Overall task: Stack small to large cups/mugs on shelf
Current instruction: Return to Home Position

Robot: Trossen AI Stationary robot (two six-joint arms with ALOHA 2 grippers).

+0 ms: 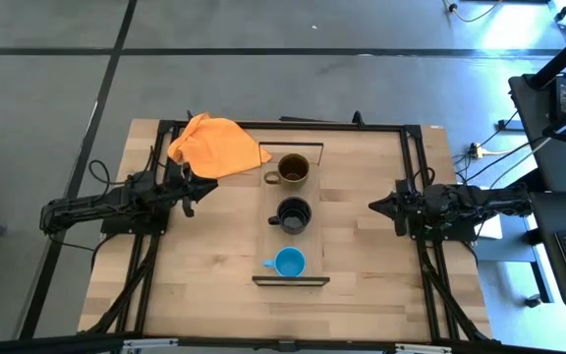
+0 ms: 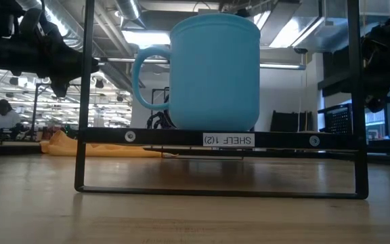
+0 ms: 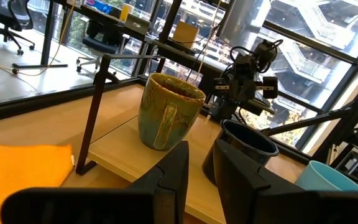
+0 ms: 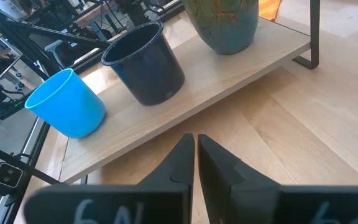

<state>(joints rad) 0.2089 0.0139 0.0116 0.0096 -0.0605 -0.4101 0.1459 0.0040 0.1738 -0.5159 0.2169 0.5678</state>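
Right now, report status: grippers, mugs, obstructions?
Left gripper open, right gripper shut, both clear of the shelf. Brown mug, black mug, blue mug in row on it. Orange cloth beside shelf, nothing blocking.

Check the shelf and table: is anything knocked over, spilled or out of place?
Nothing stands out. The brown-olive mug, black mug and blue mug stand upright in a row on the shelf. Only the orange cloth lies crumpled by its far end.

The left arm lies low and level, pointing inward; the left gripper (image 1: 208, 188) is empty, fingers narrowly parted. The right arm mirrors it opposite; the right gripper (image 1: 374, 206) is empty, fingers pressed together.
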